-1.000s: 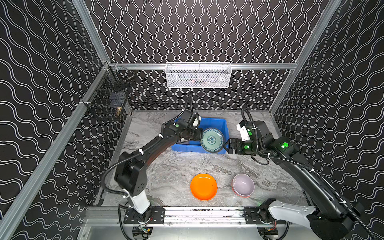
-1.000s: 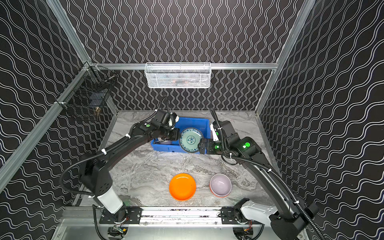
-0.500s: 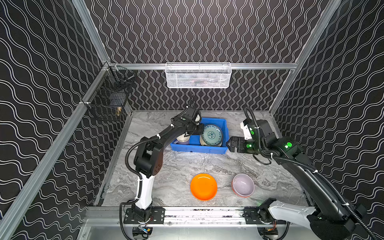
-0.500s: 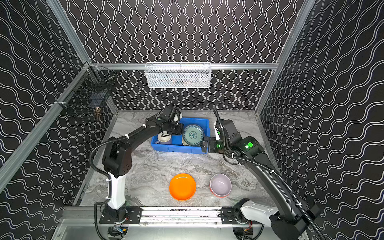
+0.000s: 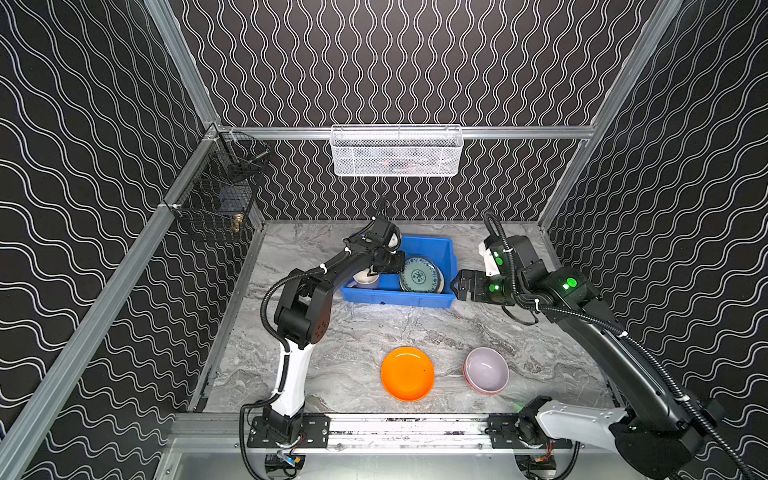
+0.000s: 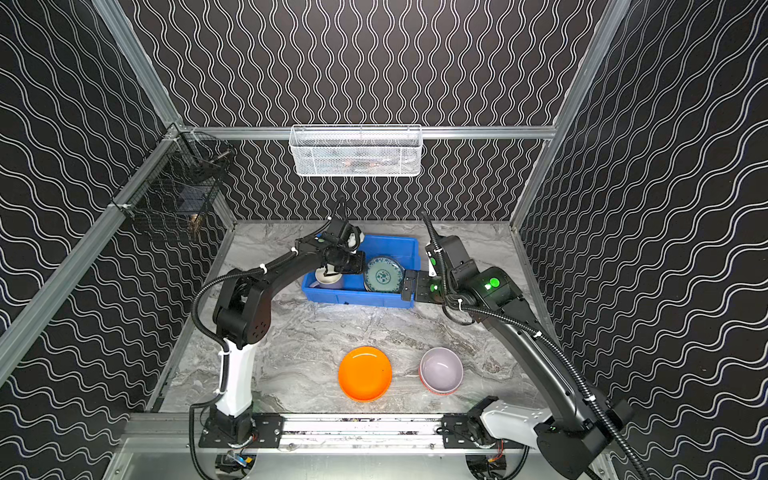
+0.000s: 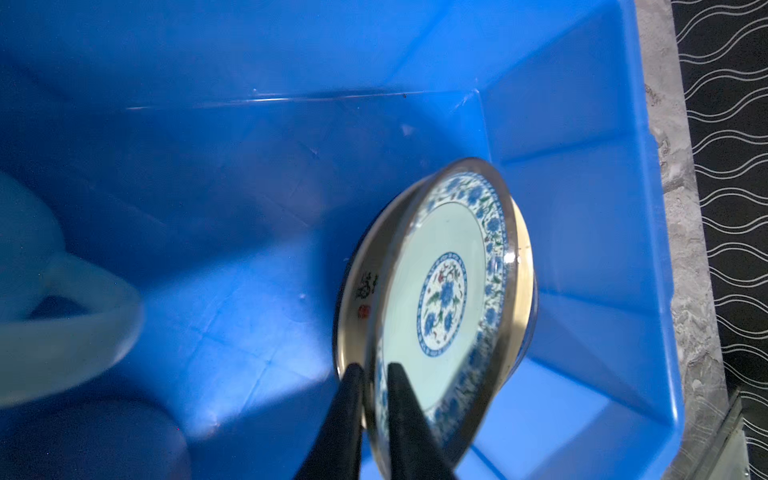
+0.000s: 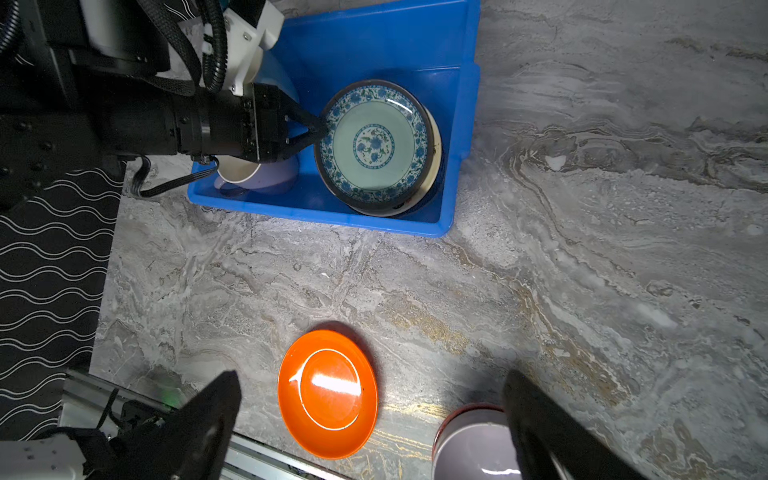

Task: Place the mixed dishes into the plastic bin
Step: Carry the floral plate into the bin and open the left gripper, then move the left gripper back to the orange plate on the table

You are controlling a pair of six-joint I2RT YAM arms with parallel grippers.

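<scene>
Left end effector [image 7: 374, 368], narrow around the teal plate [image 7: 444, 299] rim, grip unclear, should open slowly and back off toward 9 o'clock. Right end effector [image 5: 459, 286]: wide, empty.

We note the left arm stretched forward, left gripper [image 7: 371, 368] jaws barely parted; right arm bent, right gripper [image 8: 372, 376] jaws spread wide.

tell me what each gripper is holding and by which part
The left gripper straddles the rim of the teal-patterned plate leaning in the blue bin; whether it clamps cannot be told. The right gripper is open, holding nothing.
</scene>
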